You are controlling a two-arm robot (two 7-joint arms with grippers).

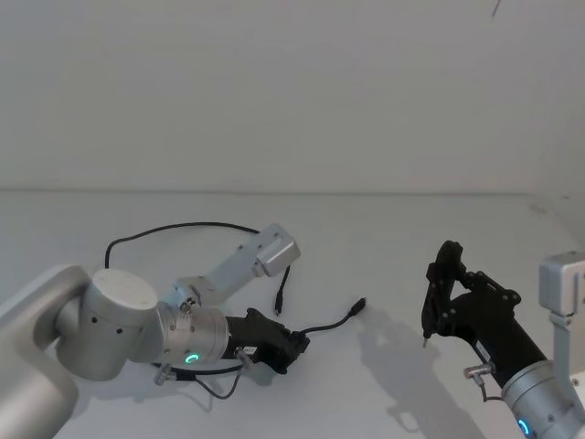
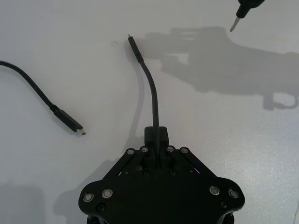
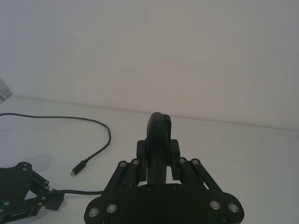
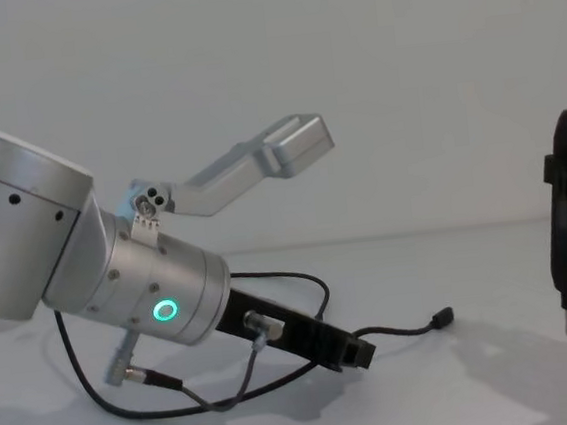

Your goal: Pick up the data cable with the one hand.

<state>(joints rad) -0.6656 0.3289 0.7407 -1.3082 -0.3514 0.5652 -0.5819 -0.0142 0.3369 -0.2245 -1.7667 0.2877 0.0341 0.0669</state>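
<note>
Left tool (image 2: 155, 136): sitting low over the worktop (image 1: 393, 238), fingers pressing together and pinching the cable.
Cable (image 2: 152, 88): running out ahead of the left tool, its loops lying on the worktop.
Progress: grip looking made; lifting remaining.
Right tool (image 3: 158, 150): hanging apart at the right, pinching an upright black driver (image 3: 159, 123).

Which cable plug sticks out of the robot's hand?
The plug straight ahead of the left gripper, which grips its stretch of data cable; the other plug lies loose aside.

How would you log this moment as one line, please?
left gripper: shut on data cable, low over table | right gripper: shut on slim tool, off to the right
</note>
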